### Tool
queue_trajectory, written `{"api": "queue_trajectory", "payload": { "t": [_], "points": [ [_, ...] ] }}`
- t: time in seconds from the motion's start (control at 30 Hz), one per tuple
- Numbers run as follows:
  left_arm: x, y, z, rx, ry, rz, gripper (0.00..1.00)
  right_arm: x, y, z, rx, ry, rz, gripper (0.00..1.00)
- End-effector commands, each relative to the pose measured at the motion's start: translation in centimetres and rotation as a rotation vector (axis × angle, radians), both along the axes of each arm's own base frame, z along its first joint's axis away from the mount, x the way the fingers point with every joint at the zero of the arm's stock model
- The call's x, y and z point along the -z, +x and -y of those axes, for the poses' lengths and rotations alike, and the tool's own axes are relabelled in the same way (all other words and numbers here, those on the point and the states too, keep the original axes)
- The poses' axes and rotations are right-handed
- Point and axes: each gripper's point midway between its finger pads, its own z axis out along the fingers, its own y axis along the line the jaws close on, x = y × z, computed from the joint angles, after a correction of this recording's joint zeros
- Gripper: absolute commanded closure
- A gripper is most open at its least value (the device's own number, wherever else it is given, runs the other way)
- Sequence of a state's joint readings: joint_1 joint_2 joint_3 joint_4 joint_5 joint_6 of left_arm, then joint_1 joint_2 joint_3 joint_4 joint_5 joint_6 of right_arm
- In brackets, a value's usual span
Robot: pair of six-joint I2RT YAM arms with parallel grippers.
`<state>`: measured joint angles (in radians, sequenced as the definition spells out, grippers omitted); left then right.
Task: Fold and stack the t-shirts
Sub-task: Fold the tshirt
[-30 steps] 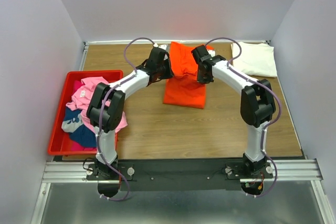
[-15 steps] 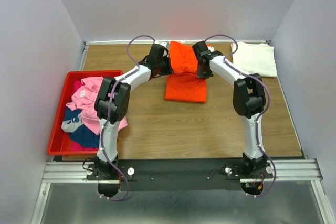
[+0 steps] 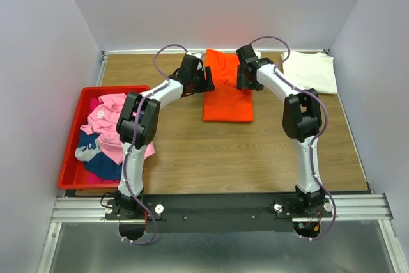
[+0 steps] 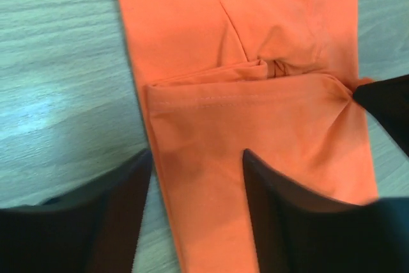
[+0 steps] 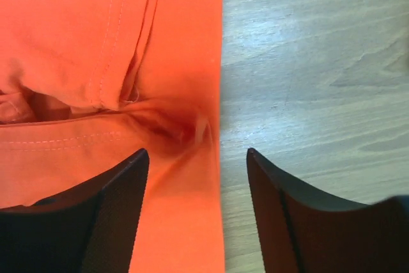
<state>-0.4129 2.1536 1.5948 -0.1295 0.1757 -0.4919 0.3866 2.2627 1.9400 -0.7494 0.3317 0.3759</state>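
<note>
Orange t-shirt (image 3: pixel 228 94) lies flat on the counter (image 3: pixel 192 151), far centre, folded to a narrow rectangle running near to far. Upper layer is doubled over the lower; the wrist views show its stitched hem crossing the width, with a small pucker at the right side where hem meets edge. Left gripper (image 4: pixel 197 155) is open, jaws spread low over the shirt's left edge, cloth and bare wood both showing between them, nothing pinched. Right gripper (image 5: pixel 197 151) is open too, straddling the shirt's right edge the same way, nothing held. Cream-white t-shirt (image 3: pixel 311 71) sits folded in the far right corner, apart from the orange one. Red bin (image 3: pixel 70 158) is at the left of the counter; pink t-shirt (image 3: pixel 112 116) is heaped in it and spills over its right rim, dark blue t-shirt (image 3: pixel 102 165) bunched at the near end.
</note>
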Motion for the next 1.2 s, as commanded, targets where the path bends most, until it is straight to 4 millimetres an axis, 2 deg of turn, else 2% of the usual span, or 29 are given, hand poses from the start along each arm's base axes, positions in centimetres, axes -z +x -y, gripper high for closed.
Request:
{"api": "queue_trajectory", "payload": {
  "t": [0.0, 0.03, 0.07, 0.13, 0.17, 0.23, 0.33, 0.37, 0.4, 0.43, 0.47, 0.5, 0.57, 0.6, 0.67, 0.7, 0.9, 1.0, 1.17],
  "points": [
    [-3.4, 1.2, -0.7, -0.017, -0.002, 0.100, 0.26, -2.7, 1.1, 0.2, -0.007, 0.008, 0.060, 0.24],
    [-3.9, 1.1, -0.7, -0.015, -0.004, 0.111, 0.25, -3.0, 1.1, 0.1, -0.012, 0.015, 0.063, 0.20],
    [-4.5, 0.8, -0.9, -0.011, -0.004, 0.126, 0.25, -3.9, 1.0, -0.1, -0.021, 0.038, 0.074, 0.20],
    [-5.1, 0.4, -1.0, -0.003, -0.006, 0.140, 0.25, -4.1, 0.5, -0.1, -0.025, 0.058, 0.065, 0.18],
    [-5.1, -0.3, -1.1, 0.011, -0.009, 0.144, 0.25, -4.9, 0.1, -0.6, -0.041, 0.091, 0.068, 0.18],
    [-4.7, -1.1, -1.0, 0.033, -0.015, 0.136, 0.25, -4.2, -1.1, -0.7, -0.053, 0.130, 0.029, 0.18],
    [-3.4, -3.0, -0.9, 0.077, -0.021, 0.109, 0.27, -4.2, -2.7, -0.8, -0.068, 0.184, -0.006, 0.18],
    [-2.6, -4.0, -1.0, 0.088, -0.022, 0.085, 0.28, -2.9, -4.1, -0.8, -0.074, 0.201, -0.055, 0.18],
    [-2.3, -4.5, -1.0, 0.096, -0.022, 0.076, 0.29, -2.7, -4.7, -0.8, -0.084, 0.216, -0.071, 0.18],
    [-1.6, -5.0, -1.0, 0.106, -0.022, 0.072, 0.31, -1.9, -6.2, -1.0, -0.112, 0.247, -0.119, 0.19],
    [-1.8, -5.1, -0.9, 0.109, -0.022, 0.078, 0.32, -2.3, -6.2, -1.0, -0.120, 0.255, -0.111, 0.20],
    [-1.1, -5.8, -1.0, 0.114, -0.016, 0.059, 0.32, -1.5, -7.7, -1.1, -0.145, 0.279, -0.158, 0.21],
    [-0.3, -6.7, -1.2, 0.114, -0.012, 0.034, 0.34, -1.2, -9.2, -1.3, -0.160, 0.308, -0.191, 0.22],
    [-0.1, -7.0, -1.3, 0.111, -0.013, 0.027, 0.34, -0.1, -10.7, -0.9, -0.154, 0.307, -0.232, 0.23],
    [0.2, -7.5, -1.3, 0.111, -0.013, 0.018, 0.36, -0.1, -11.8, -0.6, -0.147, 0.318, -0.249, 0.24],
    [0.6, -8.0, -1.5, 0.114, -0.013, 0.004, 0.37, 0.6, -12.8, -0.4, -0.139, 0.316, -0.274, 0.24],
    [1.3, -9.4, -1.4, 0.122, -0.019, -0.027, 0.39, 1.8, -13.9, -0.3, -0.123, 0.327, -0.302, 0.25],
    [1.3, -9.6, -1.4, 0.124, -0.020, -0.033, 0.39, 2.2, -14.0, -0.2, -0.098, 0.328, -0.308, 0.31],
    [1.1, -10.2, -1.6, 0.115, -0.019, -0.038, 0.39, 3.4, -15.3, 0.2, -0.075, 0.320, -0.345, 0.39]
  ]
}}
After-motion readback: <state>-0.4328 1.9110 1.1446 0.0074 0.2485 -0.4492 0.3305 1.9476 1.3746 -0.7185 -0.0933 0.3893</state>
